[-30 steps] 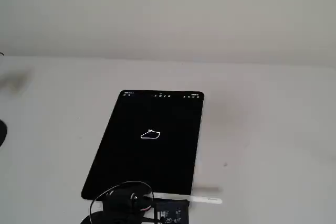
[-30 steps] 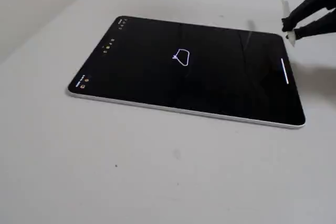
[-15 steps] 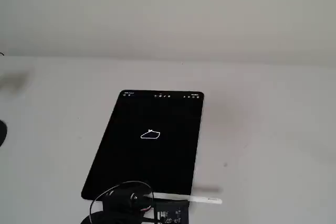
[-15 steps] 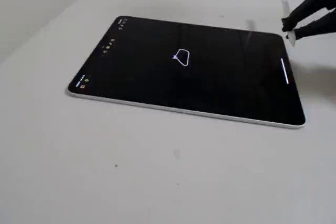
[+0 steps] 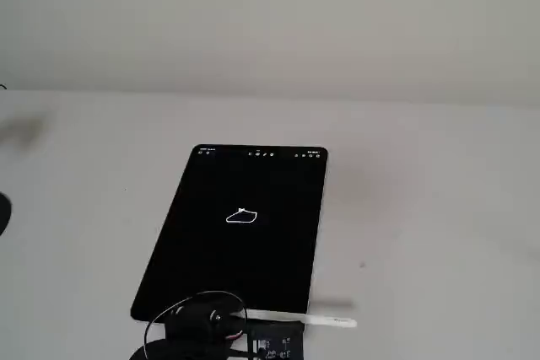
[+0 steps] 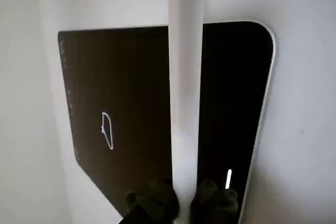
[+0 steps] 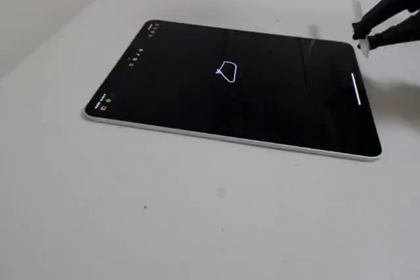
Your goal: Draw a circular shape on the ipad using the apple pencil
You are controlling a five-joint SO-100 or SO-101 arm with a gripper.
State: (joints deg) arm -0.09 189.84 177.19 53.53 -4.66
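The ipad (image 5: 211,267) lies flat on the white table, its icon row at the far short side. The circular shape (image 5: 242,217), a thin white lopsided outline, sits mid-screen; it also shows in the wrist view (image 6: 107,129) and a fixed view (image 7: 227,71). My gripper (image 5: 228,322) is shut on the apple pencil (image 5: 316,320) at the tablet's near short edge, away from the outline. In the wrist view the pencil (image 6: 185,93) runs up between my dark fingers (image 6: 152,200) over the ipad (image 6: 126,66). Whether the tip touches anything cannot be told.
A black part with a pale label (image 5: 274,347) and black cables sit under the arm at the bottom edge. A dark object (image 5: 2,212) shows at the left edge. A white bar (image 7: 356,90) glows on the screen of the ipad (image 7: 275,103) near my gripper (image 7: 361,37).
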